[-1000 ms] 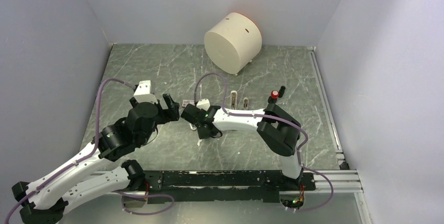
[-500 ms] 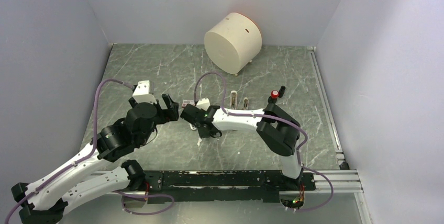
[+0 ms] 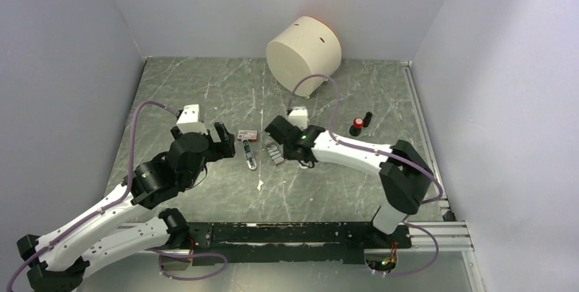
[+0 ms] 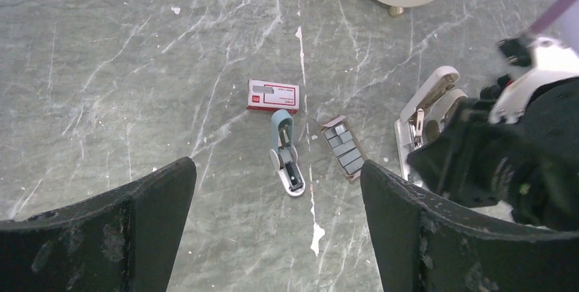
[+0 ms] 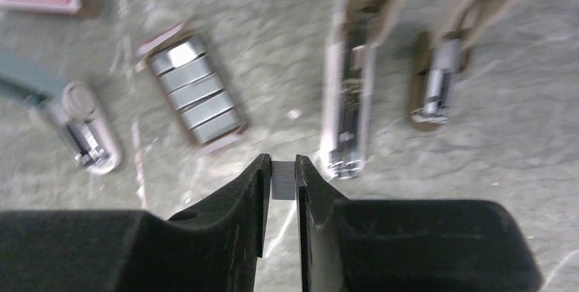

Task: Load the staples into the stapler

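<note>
Fingertips (image 5: 256, 193) first: clenched, on the right gripper (image 5: 282, 169), around one short staple strip (image 5: 283, 180), pinched across its width and hanging low over the marbled table (image 5: 519, 169). Sits just beside the near end of the beige stapler (image 4: 425, 111), whose magazine channel (image 5: 348, 94) lies open and facing up, with the hinged top arm (image 5: 447, 67) standing raised from the far end. Not yet over the channel.

Slide the strip sideways until it sits squarely above the channel, keeping the wrist's turn so its long axis still runs along the channel rather than across it. Cannot tell through the blur which way the legs point, so check that before lowering; probably wants legs down. Descend slowly and straight, avoid clipping the channel walls, and loosen the pinch only a little once the strip rests inside, to stop it springing out. Stay wide of the top arm.

Spread wide and empty on the left gripper (image 3: 226, 140), hovering above the small blue-grey stapler (image 4: 285, 161) and the red-and-white box (image 4: 273, 95). Worth bringing across to steady the beige body if it looks likely to skate. More staples (image 5: 194, 101) lie side by side in their cardboard tray, near the channel, for a second try.
</note>
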You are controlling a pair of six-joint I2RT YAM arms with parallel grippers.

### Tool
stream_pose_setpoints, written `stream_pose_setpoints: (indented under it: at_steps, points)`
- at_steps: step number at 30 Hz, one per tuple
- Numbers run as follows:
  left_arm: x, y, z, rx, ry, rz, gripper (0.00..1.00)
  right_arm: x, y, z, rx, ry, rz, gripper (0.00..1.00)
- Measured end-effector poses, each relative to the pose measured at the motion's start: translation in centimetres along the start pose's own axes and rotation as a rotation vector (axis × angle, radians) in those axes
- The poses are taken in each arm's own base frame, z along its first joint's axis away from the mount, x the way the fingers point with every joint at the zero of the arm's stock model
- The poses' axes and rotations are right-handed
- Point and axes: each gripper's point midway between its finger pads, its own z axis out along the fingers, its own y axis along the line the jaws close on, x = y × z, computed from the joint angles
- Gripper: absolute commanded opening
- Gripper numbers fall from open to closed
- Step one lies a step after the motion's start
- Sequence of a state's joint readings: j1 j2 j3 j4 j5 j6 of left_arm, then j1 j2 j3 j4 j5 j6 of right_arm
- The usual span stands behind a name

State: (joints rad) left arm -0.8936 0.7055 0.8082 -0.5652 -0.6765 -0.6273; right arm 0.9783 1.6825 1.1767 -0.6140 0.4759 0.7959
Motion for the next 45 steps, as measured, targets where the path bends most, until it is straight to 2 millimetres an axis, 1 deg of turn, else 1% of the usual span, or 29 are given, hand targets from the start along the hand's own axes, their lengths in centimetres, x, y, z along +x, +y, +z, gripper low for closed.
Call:
stream_pose_setpoints:
  at_steps: [2,5,8,16,21,25,33,37,45]
  points:
    - [0.2,-0.1,0.2,-0.003,0.006,0.007,0.95,-0.8,-2.1,0.3,0.027,-0.019,0.038,0.24]
    - [0.2,-0.4,0.3,0.006,0.007,0.006,0.95,-1.2,-4.6,0.7,0.06,-0.035,0.073,0.24]
    - [0.1,-0.8,0.4,0.022,0.005,0.004,0.95,-1.1,-5.5,0.9,0.065,-0.048,0.076,0.24]
    - [0.1,-2.0,0.7,0.07,0.007,0.004,0.95,-0.8,-6.2,1.6,0.042,-0.084,0.069,0.24]
    - [0.2,-2.3,0.8,0.083,0.01,0.001,0.95,-0.4,-6.5,2.1,0.029,-0.103,0.06,0.24]
    - [0.5,-2.3,1.0,0.079,0.02,0.008,0.95,-0.6,-6.2,2.3,0.004,-0.129,0.062,0.24]
    - [0.5,-2.3,1.0,0.078,0.02,0.008,0.95,-1.7,-5.4,2.5,-0.037,-0.173,0.067,0.24]
    - [0.5,-2.3,1.0,0.077,0.02,0.009,0.95,-1.9,-5.2,2.5,-0.044,-0.182,0.069,0.24]
    - [0.7,-2.3,1.1,0.076,0.022,0.01,0.95,-1.4,-5.5,2.8,-0.036,-0.173,0.062,0.24]
